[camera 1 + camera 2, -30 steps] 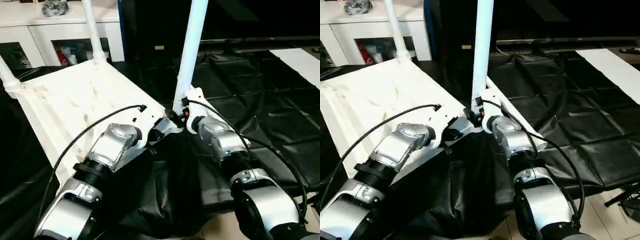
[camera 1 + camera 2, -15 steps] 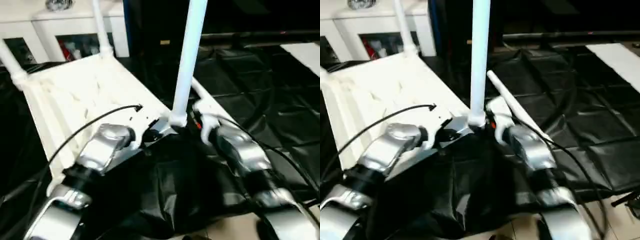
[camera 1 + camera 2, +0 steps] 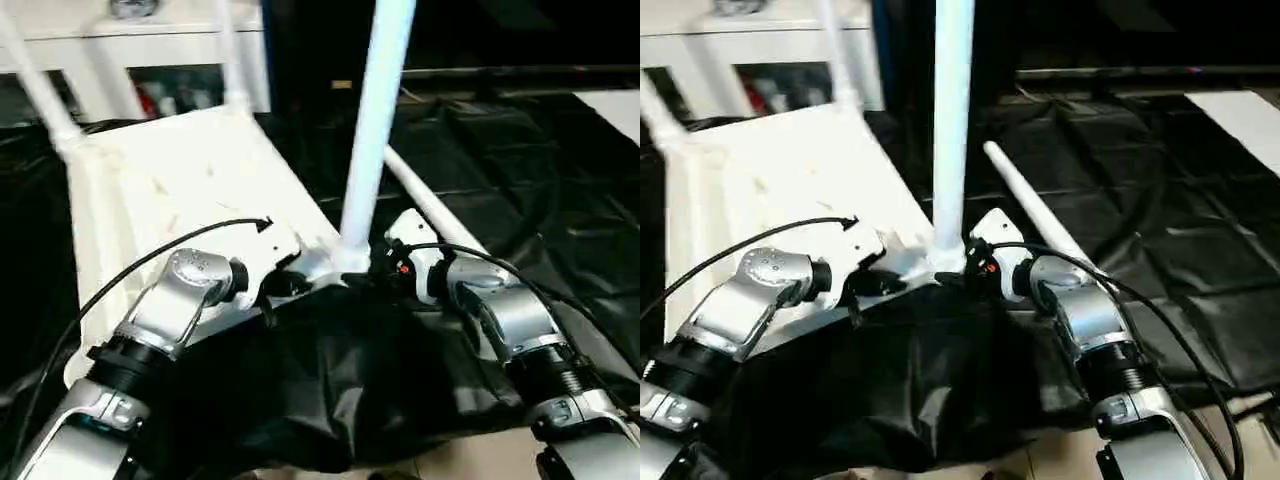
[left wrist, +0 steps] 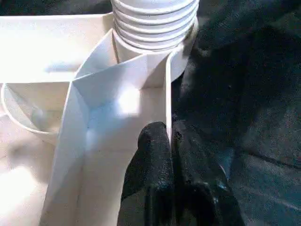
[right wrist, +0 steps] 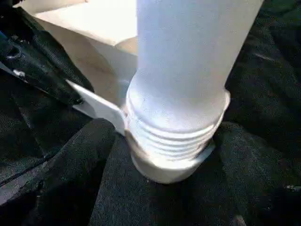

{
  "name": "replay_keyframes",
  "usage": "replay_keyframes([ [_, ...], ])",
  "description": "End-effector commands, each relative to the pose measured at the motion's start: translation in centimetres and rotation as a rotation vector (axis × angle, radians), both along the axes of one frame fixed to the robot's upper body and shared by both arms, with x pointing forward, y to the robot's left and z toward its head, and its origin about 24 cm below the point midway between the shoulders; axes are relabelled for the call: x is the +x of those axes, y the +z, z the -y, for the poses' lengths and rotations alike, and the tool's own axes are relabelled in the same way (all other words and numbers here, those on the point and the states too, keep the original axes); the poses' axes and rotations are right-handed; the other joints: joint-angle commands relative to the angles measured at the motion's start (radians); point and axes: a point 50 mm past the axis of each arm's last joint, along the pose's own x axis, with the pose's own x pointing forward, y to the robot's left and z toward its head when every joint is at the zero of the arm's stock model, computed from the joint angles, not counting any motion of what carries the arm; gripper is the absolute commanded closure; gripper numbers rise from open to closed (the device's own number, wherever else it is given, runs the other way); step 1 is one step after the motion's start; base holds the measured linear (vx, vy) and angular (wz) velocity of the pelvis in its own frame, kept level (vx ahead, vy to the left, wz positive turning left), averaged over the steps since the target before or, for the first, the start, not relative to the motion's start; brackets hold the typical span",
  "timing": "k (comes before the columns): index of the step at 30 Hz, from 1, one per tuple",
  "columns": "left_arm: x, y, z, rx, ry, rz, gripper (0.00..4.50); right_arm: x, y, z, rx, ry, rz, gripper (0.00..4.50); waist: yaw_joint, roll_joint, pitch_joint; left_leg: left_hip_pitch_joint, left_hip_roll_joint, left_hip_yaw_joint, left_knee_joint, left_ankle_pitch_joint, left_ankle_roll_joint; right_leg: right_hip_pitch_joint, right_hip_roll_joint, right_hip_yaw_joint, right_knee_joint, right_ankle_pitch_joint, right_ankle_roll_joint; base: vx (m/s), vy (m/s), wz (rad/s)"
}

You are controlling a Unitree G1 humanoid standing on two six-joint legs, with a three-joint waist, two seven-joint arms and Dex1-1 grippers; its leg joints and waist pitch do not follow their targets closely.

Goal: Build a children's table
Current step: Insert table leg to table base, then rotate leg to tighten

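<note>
The white table top (image 3: pixel 170 190) lies ribbed-side up, three tube legs (image 3: pixel 377 120) upright, one lying (image 3: pixel 1035 212) beside.

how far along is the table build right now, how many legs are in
Done: three legs stand in corner sockets of the upturned table top, two far ones and the near leg. In hand: left gripper pinches a rib by that leg's socket, where threads show; right gripper sits beside it. Left: the fourth leg lies loose.

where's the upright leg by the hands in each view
Left eye: the upright leg rises just right of centre.
Right eye: centre.
Left wrist: its threaded end at the top.
Right wrist: large, centre.
Shared landmark: the corner socket it screws into.
</note>
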Motion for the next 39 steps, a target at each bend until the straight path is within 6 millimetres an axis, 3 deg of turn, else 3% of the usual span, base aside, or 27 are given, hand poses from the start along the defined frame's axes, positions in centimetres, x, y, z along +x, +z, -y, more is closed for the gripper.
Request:
replay_keyframes([
  [1,-0.2,1.2,0.9,-0.039,-0.077,0.044,4.5,-0.2,0.3,0.3,-0.023,0.011,0.013,0.73,0.0,0.004,-0.074,-0.006,0.012,0.012,-0.056,-0.028,0.071,0.081,-0.048,0.058,-0.052,-0.046,-0.232,0.0,0.0,0.0],
  [22,-1.2,1.0,1.3,-0.043,-0.156,0.027,4.5,0.7,-0.6,-1.2,-0.006,0.035,0.021,0.73,0.003,0.002,-0.078,-0.009,0.011,0.011,-0.052,-0.026,0.064,0.083,-0.048,0.057,-0.045,-0.038,-0.239,0.0,0.0,0.0],
  [27,-1.4,0.9,1.2,-0.039,-0.155,0.023,4.5,0.8,-0.7,-1.3,0.003,0.041,0.024,1.16,0.002,-0.003,-0.078,-0.01,0.01,0.012,-0.05,-0.017,0.077,0.084,-0.048,0.057,-0.044,-0.025,-0.245,0.0,0.0,0.0],
  [34,-1.4,0.6,1.1,-0.033,-0.144,0.019,4.5,0.8,-1.1,-1.4,0.021,0.03,0.014,1.65,-0.001,0.001,-0.078,-0.01,0.01,0.011,-0.05,-0.024,0.074,0.083,-0.048,0.057,-0.043,-0.043,-0.244,0.0,0.0,0.0],
  [39,-0.7,0.5,1.6,-0.059,-0.063,0.023,4.5,0.8,-2.0,-1.7,0.092,-0.066,-0.019,1.73,-0.003,-0.001,-0.076,-0.01,0.01,0.012,-0.05,-0.04,0.067,0.082,-0.049,0.057,-0.048,-0.07,-0.238,0.0,0.0,0.0],
])
